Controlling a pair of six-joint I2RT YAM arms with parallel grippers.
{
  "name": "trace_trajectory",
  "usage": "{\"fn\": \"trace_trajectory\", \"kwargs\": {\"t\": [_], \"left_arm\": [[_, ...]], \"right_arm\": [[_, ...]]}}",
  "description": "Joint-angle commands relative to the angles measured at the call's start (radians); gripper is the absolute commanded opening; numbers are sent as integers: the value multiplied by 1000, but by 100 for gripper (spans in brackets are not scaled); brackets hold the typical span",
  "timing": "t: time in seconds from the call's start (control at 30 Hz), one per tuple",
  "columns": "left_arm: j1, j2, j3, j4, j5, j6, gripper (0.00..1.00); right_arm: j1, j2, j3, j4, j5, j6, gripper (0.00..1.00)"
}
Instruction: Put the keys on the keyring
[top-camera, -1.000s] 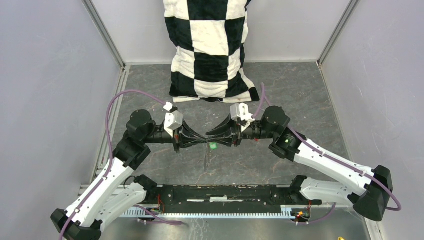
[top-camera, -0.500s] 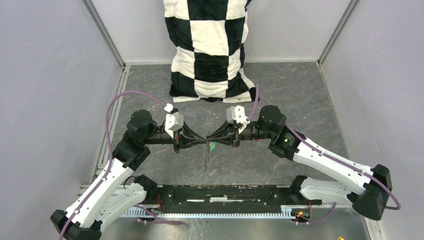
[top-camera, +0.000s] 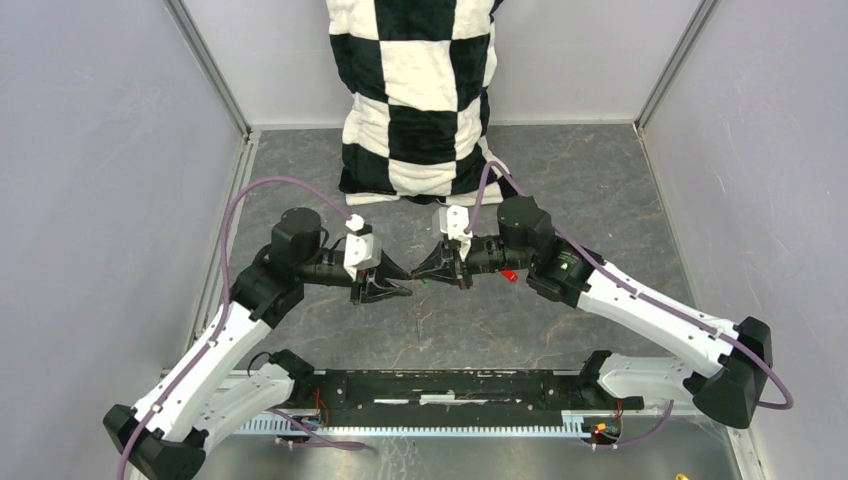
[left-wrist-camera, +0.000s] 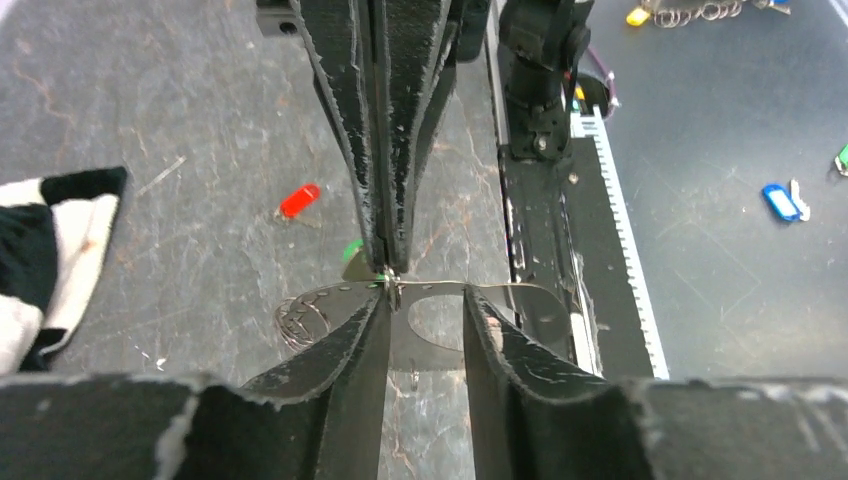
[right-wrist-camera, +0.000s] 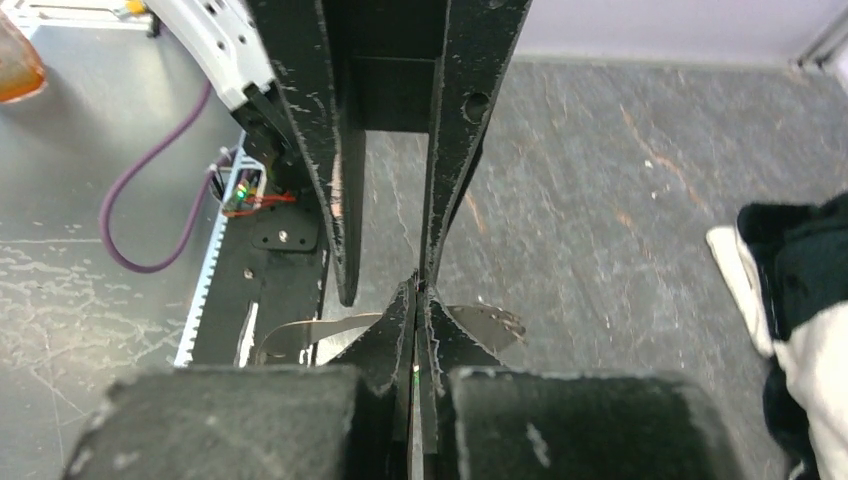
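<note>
The right gripper (left-wrist-camera: 385, 273) is clenched on the large, thin, silvery-grey flat metal keyring (left-wrist-camera: 520, 291), holding it above the dark stone-patterned table (left-wrist-camera: 150, 100). The tiny green-headed key (left-wrist-camera: 352, 250) sits beside its tips. The left gripper (left-wrist-camera: 425, 300) is released, with its fingers apart around the keyring's edge. The red-headed key (left-wrist-camera: 300, 200) lies on the table.

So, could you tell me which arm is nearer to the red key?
Right. The right arm has the red key just beside its wrist; the left arm is off to the key's left.
</note>
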Motion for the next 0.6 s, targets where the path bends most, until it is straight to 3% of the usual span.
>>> {"fn": "trace_trajectory", "kwargs": {"t": [0.0,0.57], "left_arm": [[-1,36,66,-234,-5,308,42],[-2,100,103,-234,-61,368,39]], "right_arm": [[-1,8,67,-88,61,-49,1],[64,126,230,-294,89,-101,1]]}}
